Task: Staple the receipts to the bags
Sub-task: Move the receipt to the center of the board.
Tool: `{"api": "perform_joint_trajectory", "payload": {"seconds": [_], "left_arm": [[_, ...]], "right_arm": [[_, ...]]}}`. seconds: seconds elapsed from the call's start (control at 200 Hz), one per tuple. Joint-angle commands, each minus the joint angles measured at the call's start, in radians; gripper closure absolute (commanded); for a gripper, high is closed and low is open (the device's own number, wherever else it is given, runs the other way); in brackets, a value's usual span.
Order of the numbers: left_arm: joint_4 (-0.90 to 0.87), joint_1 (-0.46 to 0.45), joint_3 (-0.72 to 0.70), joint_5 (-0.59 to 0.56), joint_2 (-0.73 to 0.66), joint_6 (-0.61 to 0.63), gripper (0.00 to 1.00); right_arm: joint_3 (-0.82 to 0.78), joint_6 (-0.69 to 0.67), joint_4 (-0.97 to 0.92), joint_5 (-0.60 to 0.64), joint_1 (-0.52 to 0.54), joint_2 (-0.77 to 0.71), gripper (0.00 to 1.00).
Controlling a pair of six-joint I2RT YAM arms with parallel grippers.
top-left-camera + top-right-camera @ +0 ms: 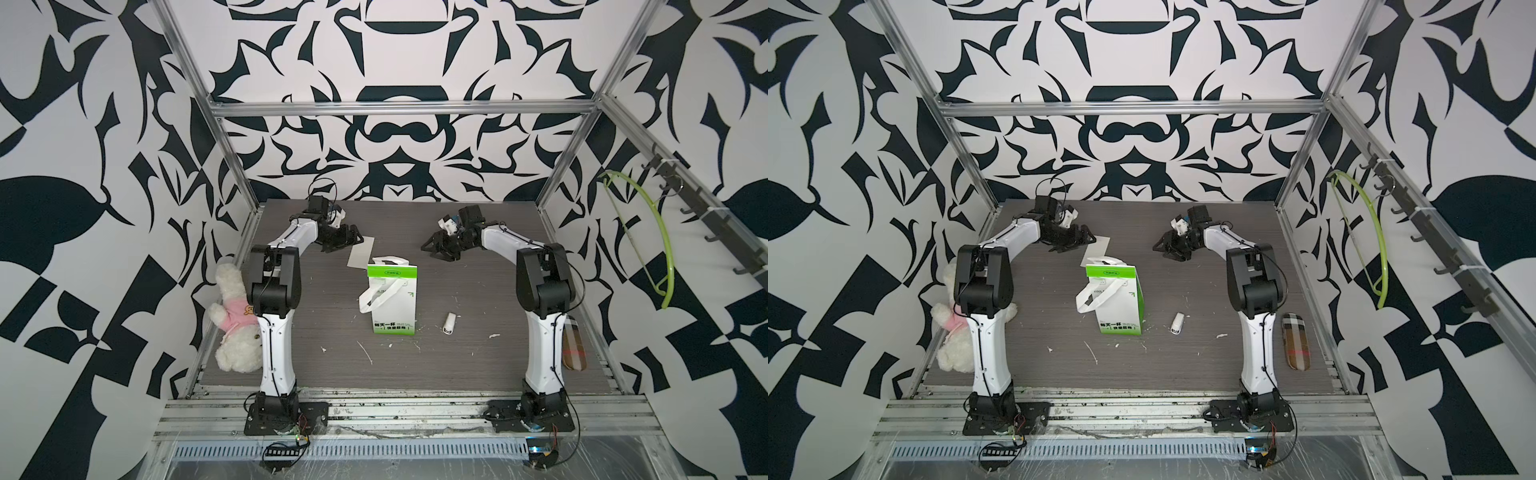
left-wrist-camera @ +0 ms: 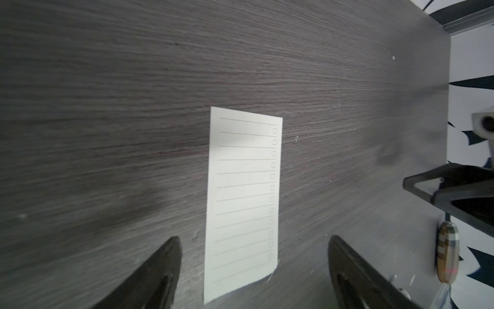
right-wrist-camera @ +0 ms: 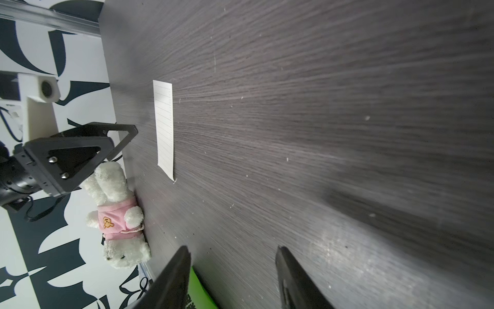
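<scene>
Top views, bag: the white paper bag (image 1: 392, 301) with the green top band stands upright near the middle of the table (image 1: 457, 365). One white handle droops over its front.
Top views, receipt: the receipt (image 1: 360, 255) lies flat on the table beyond the bag, on the left arm's side. It is not attached to the bag in either top view (image 1: 1096, 249).
Top views, stapler: the small white stapler (image 1: 449, 323) lies on the table on the bag's right, apart from it.
Top views, claws: the left gripper (image 1: 347, 241) sits low beside the receipt's far end. The right gripper (image 1: 434, 248) is low over bare table, well apart from the bag.
Top views, edges: a plush toy (image 1: 235, 316) lies by the left arm, and a plaid case (image 1: 1296, 343) lies by the right arm.
Left wrist, receipt: the lined slip (image 2: 243, 198) lies flat, with one end between the two fingertips.
Left wrist, claw: the left gripper (image 2: 254, 240) is spread wide, with a finger on either side of the paper. It holds nothing.
Right wrist, claw: the right gripper (image 3: 232, 248) has its fingers parted, with only tabletop between them.
Right wrist, receipt: the slip (image 3: 164, 128) lies ahead, near the left gripper (image 3: 120, 139).
Right wrist, bag: a green corner (image 3: 197, 291) shows beside one finger.
</scene>
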Motion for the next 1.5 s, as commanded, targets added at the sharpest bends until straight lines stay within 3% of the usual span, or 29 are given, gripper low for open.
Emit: {"api": "perform_joint_trajectory", "payload": {"seconds": [0.0, 0.19, 0.63, 1.08, 1.26, 1.495], "left_arm": [[0.026, 0.004, -0.024, 0.125, -0.014, 0.024, 0.19], [-0.029, 0.003, -0.010, 0.161, 0.033, 0.009, 0.42], [-0.043, 0.000, -0.059, 0.079, 0.055, -0.084, 0.43], [0.007, -0.016, -0.226, 0.100, 0.017, -0.114, 0.42], [0.031, -0.074, -0.261, 0.117, 0.015, -0.117, 0.41], [0.119, -0.144, -0.263, 0.134, 0.034, -0.196, 0.41]], "right_arm": [[0.005, -0.015, -0.003, 0.003, 0.004, -0.007, 0.57], [-0.010, 0.003, 0.029, -0.003, 0.004, -0.012, 0.75], [-0.051, 0.030, 0.048, 0.026, 0.005, -0.049, 0.78], [0.118, 0.040, 0.053, 0.010, 0.077, 0.078, 0.77], [0.121, 0.046, 0.071, 0.014, 0.089, 0.086, 0.76], [0.000, 0.118, 0.092, 0.125, 0.092, 0.017, 0.60]]}}
